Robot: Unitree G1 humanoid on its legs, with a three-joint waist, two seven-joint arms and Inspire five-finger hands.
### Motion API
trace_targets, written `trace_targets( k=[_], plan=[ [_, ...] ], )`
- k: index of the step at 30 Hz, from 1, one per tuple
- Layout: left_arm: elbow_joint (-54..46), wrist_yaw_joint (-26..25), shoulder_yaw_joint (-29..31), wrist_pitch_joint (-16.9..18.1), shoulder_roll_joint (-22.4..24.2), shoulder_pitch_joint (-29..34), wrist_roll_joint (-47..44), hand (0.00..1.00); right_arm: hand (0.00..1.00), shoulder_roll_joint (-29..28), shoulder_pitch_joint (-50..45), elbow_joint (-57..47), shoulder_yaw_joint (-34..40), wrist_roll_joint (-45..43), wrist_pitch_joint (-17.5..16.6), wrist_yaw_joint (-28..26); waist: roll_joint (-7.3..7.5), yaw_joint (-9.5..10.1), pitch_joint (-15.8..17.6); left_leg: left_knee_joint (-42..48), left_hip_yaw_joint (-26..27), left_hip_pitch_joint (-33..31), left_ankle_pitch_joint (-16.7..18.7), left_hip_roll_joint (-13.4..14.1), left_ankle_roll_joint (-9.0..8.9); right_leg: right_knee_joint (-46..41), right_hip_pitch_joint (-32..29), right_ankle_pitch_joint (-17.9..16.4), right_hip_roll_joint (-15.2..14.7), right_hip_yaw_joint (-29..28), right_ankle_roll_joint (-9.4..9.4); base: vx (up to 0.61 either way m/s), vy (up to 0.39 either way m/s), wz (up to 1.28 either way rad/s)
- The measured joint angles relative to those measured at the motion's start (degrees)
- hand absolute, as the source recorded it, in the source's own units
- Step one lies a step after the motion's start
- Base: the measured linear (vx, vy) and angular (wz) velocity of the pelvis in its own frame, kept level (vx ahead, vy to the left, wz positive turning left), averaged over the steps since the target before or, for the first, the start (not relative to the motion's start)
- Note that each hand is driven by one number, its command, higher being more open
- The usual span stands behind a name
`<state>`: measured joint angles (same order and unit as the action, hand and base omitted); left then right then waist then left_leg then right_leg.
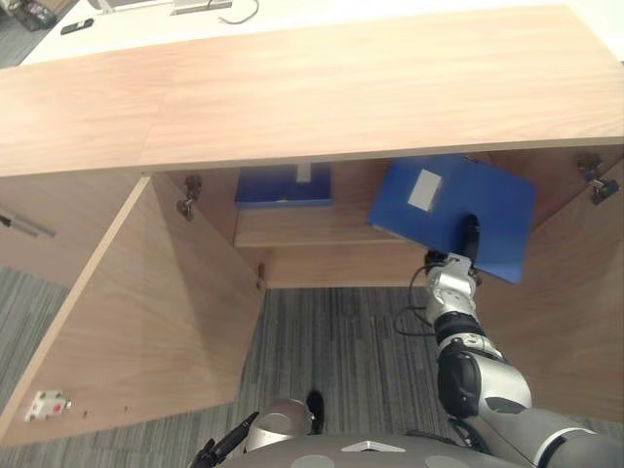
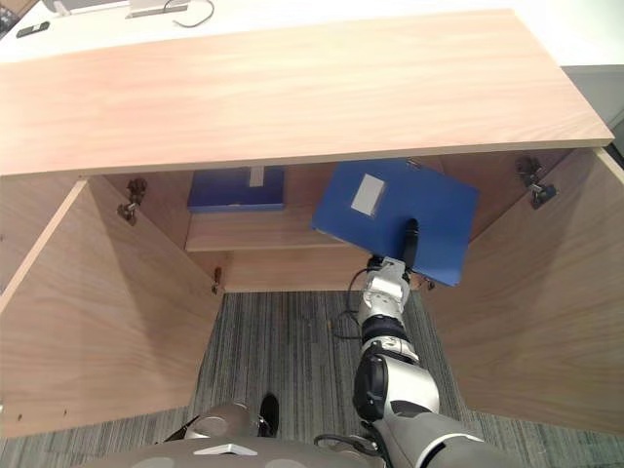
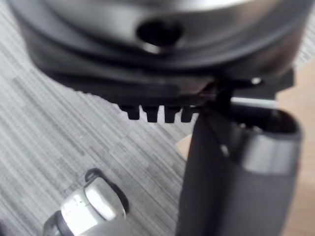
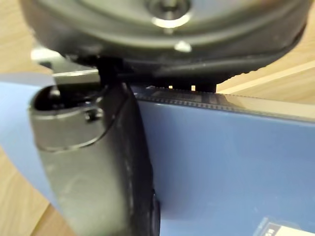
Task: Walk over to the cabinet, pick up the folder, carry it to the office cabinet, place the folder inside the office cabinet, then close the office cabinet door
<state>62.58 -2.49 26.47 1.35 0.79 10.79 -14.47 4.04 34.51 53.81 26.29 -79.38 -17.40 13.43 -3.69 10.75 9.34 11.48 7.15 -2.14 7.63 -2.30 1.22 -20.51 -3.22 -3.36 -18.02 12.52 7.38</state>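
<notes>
- My left hand (image 3: 231, 172) hangs low over the grey striped carpet (image 1: 331, 341); its fingers are fully spread.
- My right hand (image 1: 471, 232) grips the blue folder (image 1: 497, 210), thumb pressed on its upper face at the near edge, with the fingers hidden beneath.
- The folder is held off the floor in the right half of the cabinet (image 1: 341, 88) opening, broad face up. Its long axis runs left to right, slightly skewed, and the white label (image 1: 425, 190) sits toward its left end.
- Both doors stand open, the left door (image 1: 146, 322) and the right door (image 1: 575, 312).
- Inside, on the shelf (image 1: 312, 229) to the left of my folder, lies a second blue folder (image 1: 283, 185).
- Beyond the cabinet top is a white desk (image 1: 390, 10).
</notes>
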Motion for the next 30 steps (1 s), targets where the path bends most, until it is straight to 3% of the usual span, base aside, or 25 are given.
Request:
trace_targets(
  k=[1,2,4,5,6,7,8,9,10,11,18,30],
  plan=[
    [-0.02,0.00,-0.21,-0.02,-0.12,0.00,0.58,1.00,0.00,0.34,0.02,0.00,0.00,0.22,0.04,0.02,-0.10,-0.09,0.04,-0.04,-0.63,0.35,0.16,0.02,0.31,-2.55,-1.38,-0.43,-0.33,-0.04,-0.36,0.08,0.046,-0.21],
    [-0.03,-0.03,-0.61,-0.02,-0.65,-0.04,1.50,1.00,0.00,0.82,0.17,-0.01,-0.06,0.28,0.30,0.01,-0.07,-0.18,0.08,-0.19,-2.02,0.76,0.41,0.11,0.71,-6.62,-4.26,-3.72,-0.68,-0.12,-2.16,0.06,-0.004,-0.17],
    [-0.15,-0.04,-0.89,0.04,-1.04,-0.75,1.58,1.00,0.00,1.43,1.36,-0.02,-0.13,0.37,0.59,0.02,-0.49,-0.38,0.87,-0.18,-3.53,0.56,0.42,0.88,0.70,-9.01,-8.26,-6.98,0.79,-0.14,-2.26,0.03,-0.088,-0.11],
    [-0.17,-0.04,-1.04,0.05,-0.97,-1.81,1.55,1.00,0.00,2.21,2.99,-0.07,-0.10,0.37,0.71,0.04,-1.47,-0.47,2.54,0.18,-4.11,0.33,0.49,1.86,0.59,-9.32,-11.08,-7.30,2.40,-0.17,-2.61,-0.02,-0.170,-0.02],
    [-0.34,-0.03,-1.36,0.36,-1.05,-2.47,1.54,1.00,0.00,2.58,4.51,-0.13,0.01,0.37,0.72,0.05,-1.68,-0.79,4.01,0.95,-4.17,-0.29,0.54,2.17,0.49,-8.61,-13.13,-7.15,2.93,-0.15,-2.47,-0.05,-0.161,0.13],
    [-0.69,-0.02,-1.40,1.04,-1.28,-2.65,1.50,1.00,0.00,2.61,5.98,-0.38,0.03,0.37,0.69,0.23,-1.16,-1.34,4.94,2.73,-4.22,-1.99,1.38,2.17,-0.84,-5.62,-14.60,-5.71,3.10,-0.17,-1.66,-0.07,-0.196,0.30],
    [-1.17,-0.06,-1.37,1.46,-1.92,-2.64,1.12,1.00,0.00,2.51,6.88,-1.11,0.08,0.37,0.56,0.81,0.10,-1.81,5.81,4.94,-4.29,-3.60,2.82,1.63,-2.44,-1.92,-15.52,-0.01,2.67,-0.24,-1.91,-0.06,-0.247,0.34],
    [-1.47,-0.28,-1.18,1.86,-1.51,-3.61,0.86,1.00,0.00,3.29,7.61,-3.28,-0.01,0.57,0.69,1.24,-0.96,-1.41,7.77,8.72,-4.79,-5.23,6.26,3.03,-3.61,-2.36,-15.70,-0.86,3.33,1.15,-2.81,-0.08,-0.300,0.32],
    [-2.02,-0.18,-1.30,1.84,-0.28,-3.84,0.85,1.00,0.00,3.37,8.74,-5.21,-0.02,2.05,0.79,1.43,-2.41,-1.60,9.29,11.52,-5.33,-7.85,7.13,4.97,-4.13,-1.78,-15.92,-0.66,5.02,2.53,-3.34,-0.07,-0.250,0.17],
    [-2.45,-0.16,-1.33,2.00,0.28,-3.83,0.85,1.00,0.00,3.33,9.55,-5.84,0.02,2.41,0.78,1.59,-2.88,-1.59,9.92,11.99,-5.42,-8.68,7.15,5.61,-4.16,-1.61,-16.31,-0.46,5.60,2.88,-3.65,-0.10,-0.208,0.18],
    [-4.25,-0.40,-1.16,2.29,2.28,-3.95,-1.67,1.00,0.00,3.34,21.97,-11.46,4.22,1.91,0.07,4.02,-2.75,-1.24,14.30,19.23,-7.94,-21.16,8.29,7.85,-5.67,-5.17,-25.19,-0.77,6.60,6.01,-5.22,-0.11,-0.101,0.17],
    [-7.07,-0.84,0.32,3.69,3.92,-6.39,-3.46,1.00,0.00,9.33,39.52,-11.93,3.23,-0.30,-2.30,6.85,-3.40,0.06,18.00,26.76,-9.44,-32.82,9.50,5.87,-5.81,-14.01,-36.19,-2.88,2.91,6.24,-7.10,-0.05,0.024,0.10]
  ],
)
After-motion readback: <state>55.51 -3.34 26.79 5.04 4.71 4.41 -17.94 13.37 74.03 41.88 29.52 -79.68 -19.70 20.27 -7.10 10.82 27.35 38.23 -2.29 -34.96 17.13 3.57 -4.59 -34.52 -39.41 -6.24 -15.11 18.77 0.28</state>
